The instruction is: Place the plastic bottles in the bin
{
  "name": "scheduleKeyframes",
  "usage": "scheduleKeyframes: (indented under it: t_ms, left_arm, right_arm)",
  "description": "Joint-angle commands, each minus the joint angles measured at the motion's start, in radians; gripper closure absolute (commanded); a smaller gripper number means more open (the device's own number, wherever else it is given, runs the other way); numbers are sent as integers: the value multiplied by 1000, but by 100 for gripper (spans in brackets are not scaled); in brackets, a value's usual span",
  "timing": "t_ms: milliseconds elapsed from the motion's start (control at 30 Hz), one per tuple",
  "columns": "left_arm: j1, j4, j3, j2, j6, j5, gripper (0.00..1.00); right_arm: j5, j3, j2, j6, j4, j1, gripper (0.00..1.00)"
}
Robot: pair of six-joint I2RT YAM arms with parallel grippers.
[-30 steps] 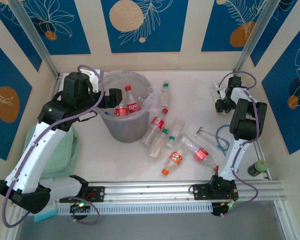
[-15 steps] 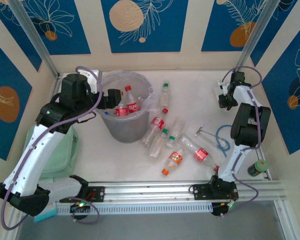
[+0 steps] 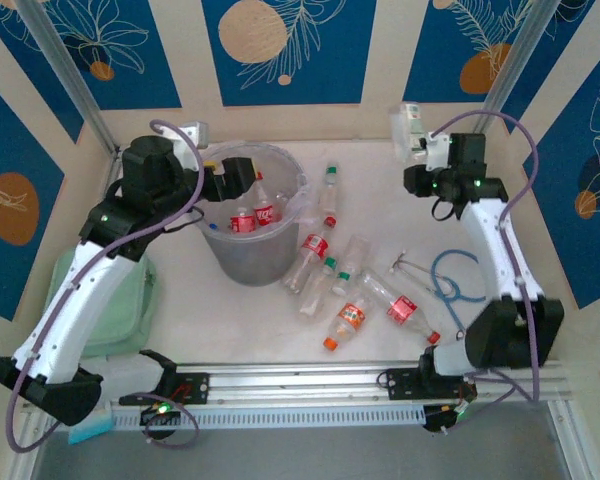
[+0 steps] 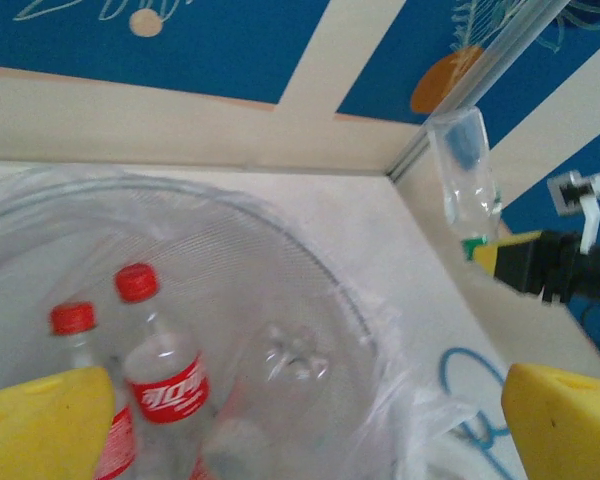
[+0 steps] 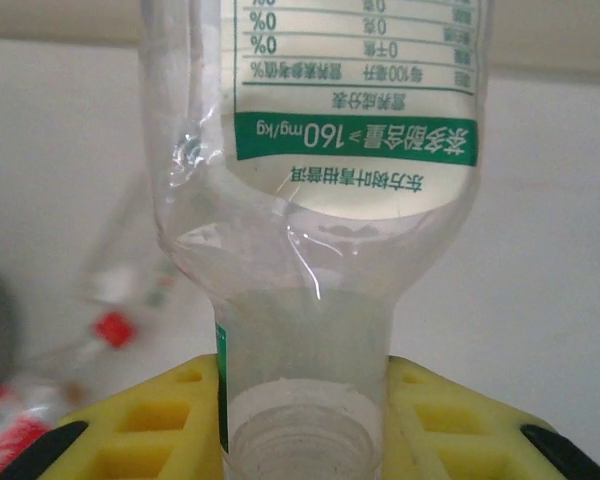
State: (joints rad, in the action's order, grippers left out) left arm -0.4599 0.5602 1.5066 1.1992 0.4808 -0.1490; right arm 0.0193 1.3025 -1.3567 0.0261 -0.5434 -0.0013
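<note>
Task partly complete. At least two red-capped bottles (image 3: 255,213) stand inside the bin (image 3: 225,255). A third clear one may lie beside them, but the liner (image 3: 298,200) blurs it. About seven loose bottles (image 3: 352,315) lie on the table (image 3: 380,190) right of the bin.

Left gripper (image 3: 242,172) hovers over the bin's rim, jaws spread wide, empty. Right gripper (image 3: 427,152), raised well right of the bin, pinches a green-labelled bottle (image 5: 320,150) by its neck.
</note>
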Motion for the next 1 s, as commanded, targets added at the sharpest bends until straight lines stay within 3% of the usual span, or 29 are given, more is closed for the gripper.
scheduleKeyframes:
  t_ms: [0, 100, 233, 500, 833, 967]
  left_arm:
    - [7, -136, 32, 30, 71, -89, 1]
    - [5, -202, 43, 58, 106, -106, 1]
    - [-13, -241, 111, 113, 109, -140, 1]
    - [-71, -264, 227, 209, 99, -156, 1]
    - [-164, -134, 434, 372, 10, -76, 1]
    - [-181, -112, 472, 401, 8, -74, 12]
  right_arm:
    - [-67, -116, 147, -189, 121, 75, 100]
    - [-79, -243, 277, -325, 248, 166, 100]
    - [-170, -274, 312, -351, 371, 268, 100]
    - [-156, -207, 251, -282, 330, 424, 100]
    - [-109, -147, 269, -157, 254, 549, 100]
    - [-94, -133, 269, -143, 252, 585, 100]
